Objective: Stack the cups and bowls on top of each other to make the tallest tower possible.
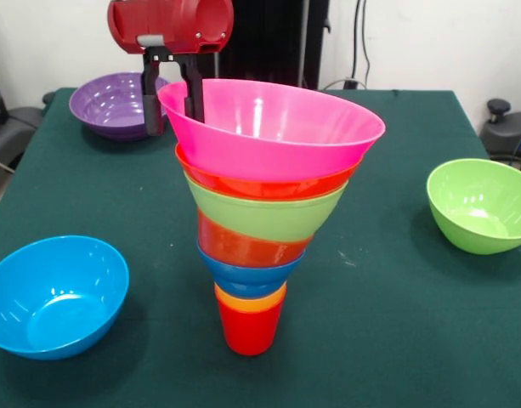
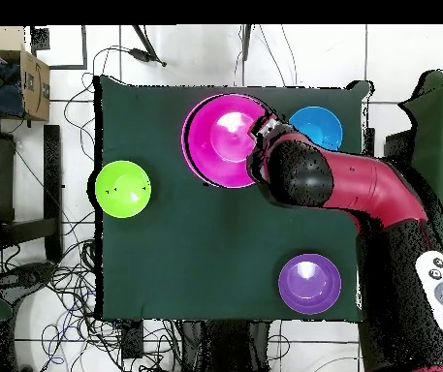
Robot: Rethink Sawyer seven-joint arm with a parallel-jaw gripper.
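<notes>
Topping the tower [image 1: 260, 229], the pink bowl [image 1: 277, 127] sits tilted, rim between the gripper [image 1: 172, 102] fingers; purple bowl [image 1: 116, 104], light blue bowl [image 1: 54, 293] and green bowl [image 1: 481, 204] wait around it

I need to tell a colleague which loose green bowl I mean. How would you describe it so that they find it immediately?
Start from the tower, the funnel-shaped stack at the middle of the green table. In the front view, look to its right: the lime green bowl sits alone there, upright and empty. The other loose bowls are light blue and purple, so its colour settles it.
</notes>
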